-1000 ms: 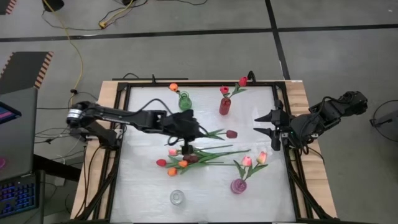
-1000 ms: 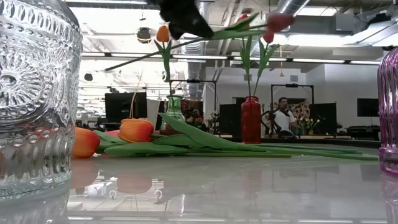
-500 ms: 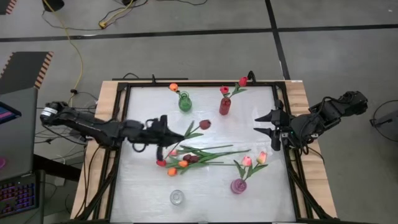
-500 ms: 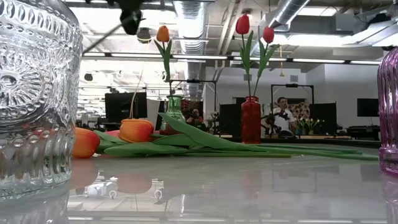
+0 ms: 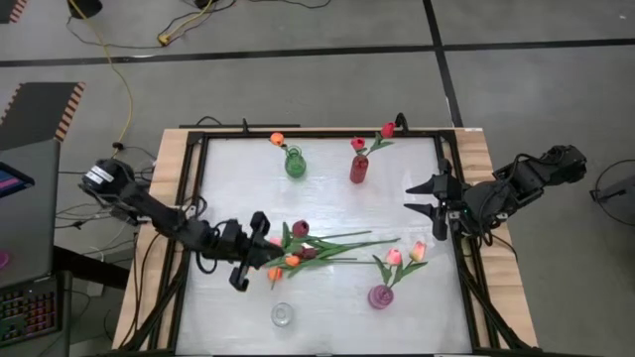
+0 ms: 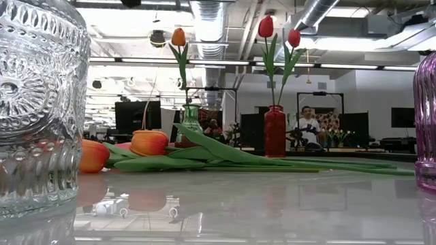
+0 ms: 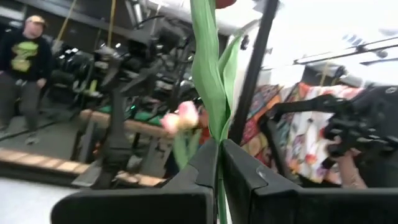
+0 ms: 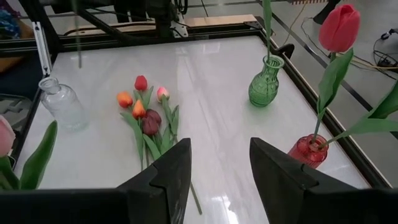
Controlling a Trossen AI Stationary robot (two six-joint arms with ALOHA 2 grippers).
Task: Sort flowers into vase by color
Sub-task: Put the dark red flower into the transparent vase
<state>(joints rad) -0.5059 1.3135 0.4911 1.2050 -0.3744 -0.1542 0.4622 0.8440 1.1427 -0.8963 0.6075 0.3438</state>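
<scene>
The left pincer clamps a green stem, head seemingly maroon.

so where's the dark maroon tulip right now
In the high view the maroon tulip is held in the left gripper, shut on its stem, just left of table centre above the pile of loose tulips.

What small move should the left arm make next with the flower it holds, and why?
Probably carry the left gripper toward the clear vase. It is shut on a dark maroon tulip's stem; that vase looks empty, while the green vase, red vase and purple vase hold orange, red and pink heads. The right gripper waits open at the right edge.
</scene>
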